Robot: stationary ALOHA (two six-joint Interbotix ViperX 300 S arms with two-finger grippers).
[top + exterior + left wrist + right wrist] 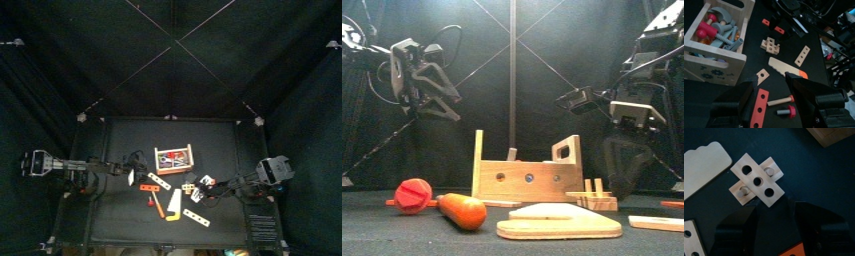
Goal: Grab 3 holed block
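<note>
Two pale wooden three-holed blocks point(756, 179) lie crossed and pegged together on the black table point(817, 173). My right gripper point(777, 210) hangs just above and short of them. It is open with nothing between its fingers. The same cross point(771, 45) shows in the left wrist view, and in the front view point(589, 196) it sits beside the crate. A flat wooden strip with holes point(802, 55) lies near the cross. My left gripper point(771, 82) is open and empty in the air, at the left of the table point(130, 172).
A wooden crate point(173, 157) of toy parts stands mid-table. Near it lie a wooden saw blade point(783, 66) with an orange handle point(799, 75), a red holed strip point(759, 102), a red screw point(412, 195) and small red pieces point(765, 22).
</note>
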